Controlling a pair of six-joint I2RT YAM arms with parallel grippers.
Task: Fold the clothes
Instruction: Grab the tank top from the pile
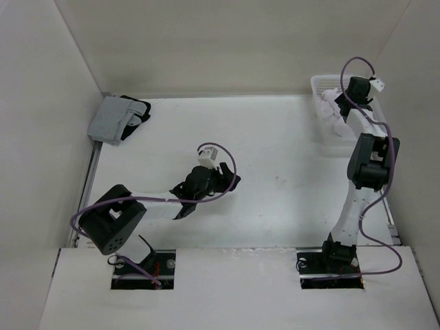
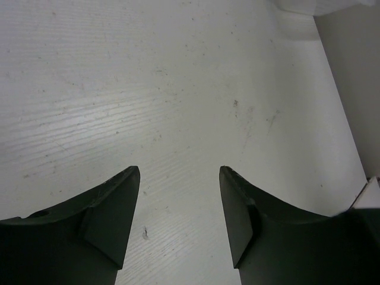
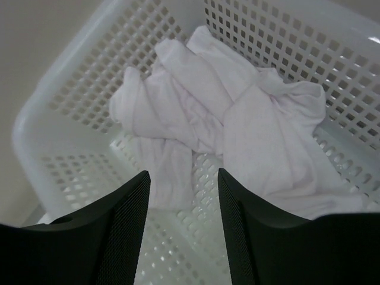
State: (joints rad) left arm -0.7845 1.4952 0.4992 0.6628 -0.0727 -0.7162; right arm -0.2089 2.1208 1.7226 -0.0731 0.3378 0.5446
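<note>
The mesh basket (image 3: 89, 77) walls the clothes (image 3: 237, 119) in, open above.

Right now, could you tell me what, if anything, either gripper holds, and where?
Nothing is held. The left gripper is open over the table; the right gripper is open above the white garment in the basket.

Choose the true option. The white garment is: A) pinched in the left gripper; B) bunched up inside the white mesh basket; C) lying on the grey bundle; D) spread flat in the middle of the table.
B: the right wrist view shows the white garment bunched up inside the mesh basket, with the right gripper open and empty over it.
</note>
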